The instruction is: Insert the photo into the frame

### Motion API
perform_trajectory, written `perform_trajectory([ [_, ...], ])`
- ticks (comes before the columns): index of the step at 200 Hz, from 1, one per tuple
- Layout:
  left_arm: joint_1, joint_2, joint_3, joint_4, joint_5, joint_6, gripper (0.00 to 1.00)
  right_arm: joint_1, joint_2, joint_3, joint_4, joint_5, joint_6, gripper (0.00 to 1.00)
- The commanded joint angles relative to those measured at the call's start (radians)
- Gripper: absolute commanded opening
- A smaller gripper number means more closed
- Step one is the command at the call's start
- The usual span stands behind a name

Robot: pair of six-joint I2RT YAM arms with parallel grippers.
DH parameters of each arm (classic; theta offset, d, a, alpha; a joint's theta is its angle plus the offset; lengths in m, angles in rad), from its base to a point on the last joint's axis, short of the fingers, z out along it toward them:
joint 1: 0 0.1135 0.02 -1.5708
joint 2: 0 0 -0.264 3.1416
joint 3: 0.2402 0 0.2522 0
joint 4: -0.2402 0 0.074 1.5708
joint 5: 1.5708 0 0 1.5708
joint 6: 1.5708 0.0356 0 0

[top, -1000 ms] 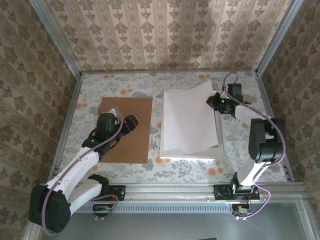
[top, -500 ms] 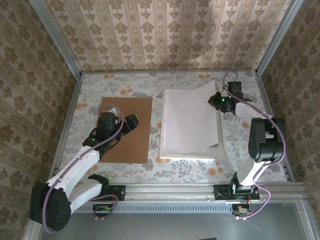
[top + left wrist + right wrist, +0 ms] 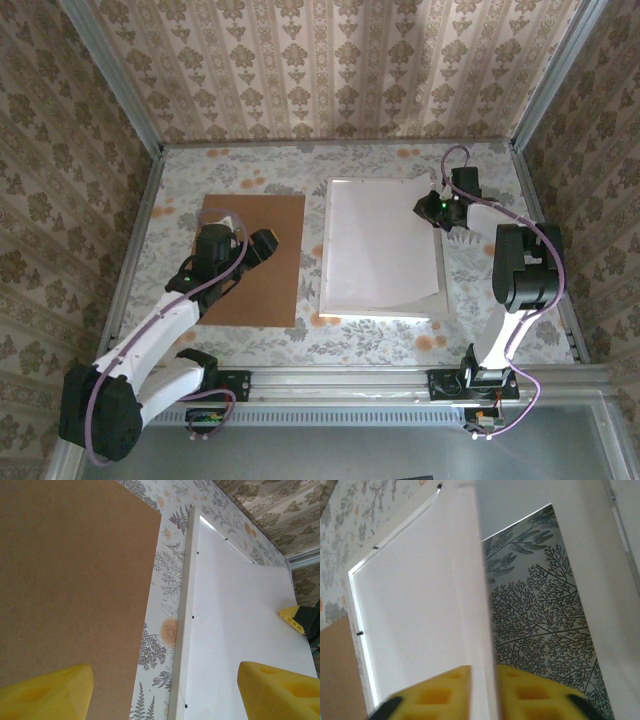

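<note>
Right of the brown board on the tabletop, the frame lies flat. The photo rests on it, white back up and almost flat, its right edge a little raised. The right hand is at that edge. In the wrist view its yellow fingers stand on either side of the sheet, and I cannot tell whether they pinch it. Under the raised side shows the mat, with the tabletop's leaf pattern visible through its window. The left hand hovers spread over the board, holding nothing.
</note>
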Motion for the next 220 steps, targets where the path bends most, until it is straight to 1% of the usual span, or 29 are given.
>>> perform_trajectory([
  [1, 0.007, 0.014, 0.033, 0.015, 0.017, 0.032, 0.78, -0.003, 0.024, 0.044, -0.044, 0.052, -0.05, 0.36],
  [11, 0.007, 0.019, 0.035, 0.015, 0.018, 0.037, 0.78, -0.003, 0.023, 0.054, -0.073, 0.092, -0.078, 0.43],
  [47, 0.016, 0.046, 0.062, -0.016, 0.005, 0.094, 0.79, 0.013, 0.039, 0.098, -0.166, 0.194, -0.159, 0.62],
  [86, 0.047, 0.098, 0.1, -0.064, 0.019, 0.147, 0.81, 0.055, 0.079, 0.174, -0.273, 0.309, -0.226, 0.72],
  [105, 0.069, 0.114, 0.115, -0.083, 0.021, 0.177, 0.82, 0.067, 0.08, 0.204, -0.332, 0.397, -0.248, 0.75],
  [116, 0.088, 0.125, 0.13, -0.107, 0.01, 0.208, 0.83, 0.067, 0.055, 0.213, -0.361, 0.464, -0.258, 0.77],
  [124, 0.109, 0.134, 0.145, -0.133, 0.002, 0.233, 0.83, 0.068, 0.026, 0.218, -0.379, 0.526, -0.265, 0.81],
  [132, 0.133, 0.145, 0.161, -0.159, -0.011, 0.259, 0.84, 0.071, -0.011, 0.218, -0.391, 0.586, -0.272, 0.85],
  [144, 0.181, 0.167, 0.184, -0.195, -0.022, 0.285, 0.85, 0.096, -0.075, 0.215, -0.396, 0.659, -0.29, 0.88],
  [152, 0.217, 0.185, 0.198, -0.208, -0.032, 0.302, 0.86, 0.133, -0.118, 0.206, -0.388, 0.685, -0.302, 0.89],
  [161, 0.258, 0.214, 0.216, -0.221, -0.047, 0.31, 0.86, 0.201, -0.159, 0.189, -0.359, 0.67, -0.311, 0.91],
  [172, 0.312, 0.264, 0.245, -0.233, -0.057, 0.318, 0.86, 0.308, -0.185, 0.168, -0.306, 0.588, -0.299, 0.92],
  [177, 0.334, 0.292, 0.264, -0.24, -0.062, 0.325, 0.86, 0.36, -0.185, 0.162, -0.28, 0.526, -0.283, 0.92],
  [187, 0.372, 0.353, 0.304, -0.26, -0.085, 0.345, 0.86, 0.468, -0.165, 0.167, -0.235, 0.444, -0.232, 0.93],
  [201, 0.413, 0.443, 0.377, -0.298, -0.133, 0.384, 0.87, 0.606, -0.11, 0.196, -0.176, 0.38, -0.145, 0.94],
  [211, 0.435, 0.513, 0.426, -0.322, -0.173, 0.414, 0.88, 0.675, -0.057, 0.236, -0.162, 0.373, -0.068, 0.94],
  [220, 0.463, 0.582, 0.47, -0.343, -0.179, 0.439, 0.88, 0.73, -0.015, 0.267, -0.144, 0.372, -0.005, 0.93],
])
